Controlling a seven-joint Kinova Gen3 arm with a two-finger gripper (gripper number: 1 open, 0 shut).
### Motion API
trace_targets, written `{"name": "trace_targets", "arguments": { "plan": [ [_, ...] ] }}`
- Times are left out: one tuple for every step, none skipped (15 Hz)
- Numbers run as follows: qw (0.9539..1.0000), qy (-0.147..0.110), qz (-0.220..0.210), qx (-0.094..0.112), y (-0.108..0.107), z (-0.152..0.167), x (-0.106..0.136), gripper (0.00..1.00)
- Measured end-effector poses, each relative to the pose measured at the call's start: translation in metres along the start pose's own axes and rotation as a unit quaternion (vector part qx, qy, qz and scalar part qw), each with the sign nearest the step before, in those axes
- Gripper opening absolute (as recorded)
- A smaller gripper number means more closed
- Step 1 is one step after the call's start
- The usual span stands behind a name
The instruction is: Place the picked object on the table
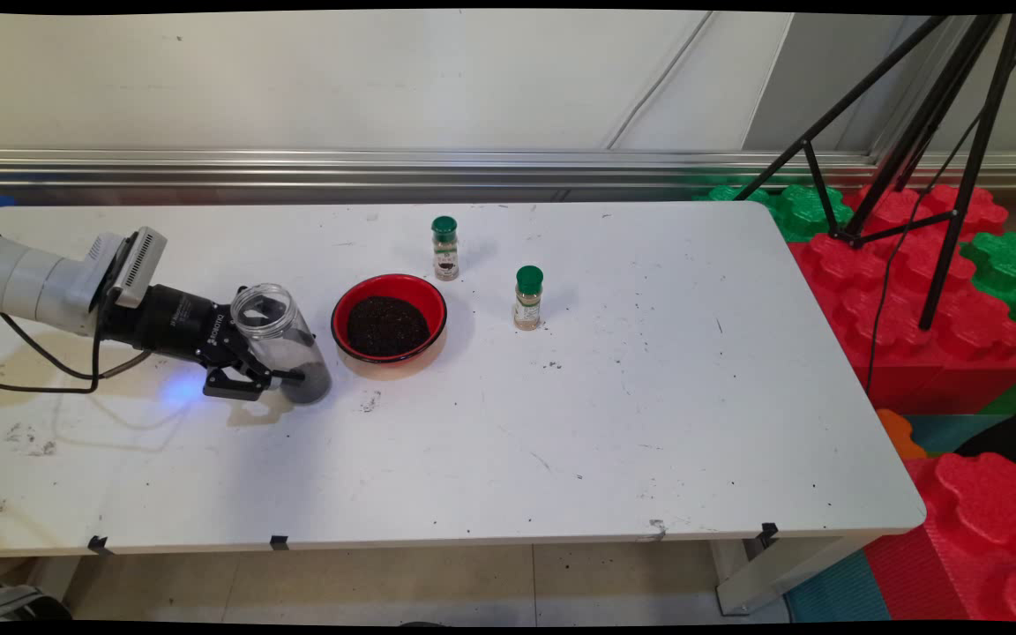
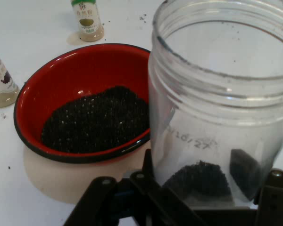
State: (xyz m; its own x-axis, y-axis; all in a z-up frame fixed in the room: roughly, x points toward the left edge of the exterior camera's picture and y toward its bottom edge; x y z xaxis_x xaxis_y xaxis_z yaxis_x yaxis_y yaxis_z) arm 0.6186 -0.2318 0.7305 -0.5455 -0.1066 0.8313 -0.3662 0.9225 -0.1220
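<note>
1. We see the gripper (image 1: 265, 375) at the left of the main view, its fingers closed around the lower body of a clear plastic jar (image 1: 277, 339); the jar is tilted, its open mouth toward the upper left of the frame.
2. In the hand view the jar (image 2: 217, 117) fills the right side, with a small heap of dark grains at its bottom and a finger pad (image 2: 243, 172) showing through the wall.
3. Just right of the jar in the main view sits a red bowl (image 1: 389, 328) with a black rim, holding a mound of the same dark grains; whether jar and bowl touch, we cannot tell.
4. Two small spice bottles with green caps stand beyond the bowl: one (image 1: 444, 248) above it, another (image 1: 527, 297) to its right.
5. We judge the jar light, stiff and smooth-walled, likely slippery; a hold low on the body, as here, looks sound.
</note>
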Motion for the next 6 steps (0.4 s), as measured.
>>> {"name": "trace_targets", "arguments": {
  "plan": [
    [1.0,0.0,0.0,0.0,-0.0002,0.0,-0.0005,0.0],
    [1.0,0.0,0.0,0.001,-0.0003,0.0001,-0.0011,0.0],
    [1.0,0.0,0.0,0.001,-0.0004,0.0001,-0.0016,1.0],
    [1.0,0.0,0.0,0.001,-0.0004,0.0001,-0.002,1.0],
    [1.0,0.0,0.0,0.002,-0.0004,0.0001,-0.0024,1.0],
    [1.0,0.0,0.0,0.002,-0.0005,0.0,-0.0028,1.0]
  ]
}}
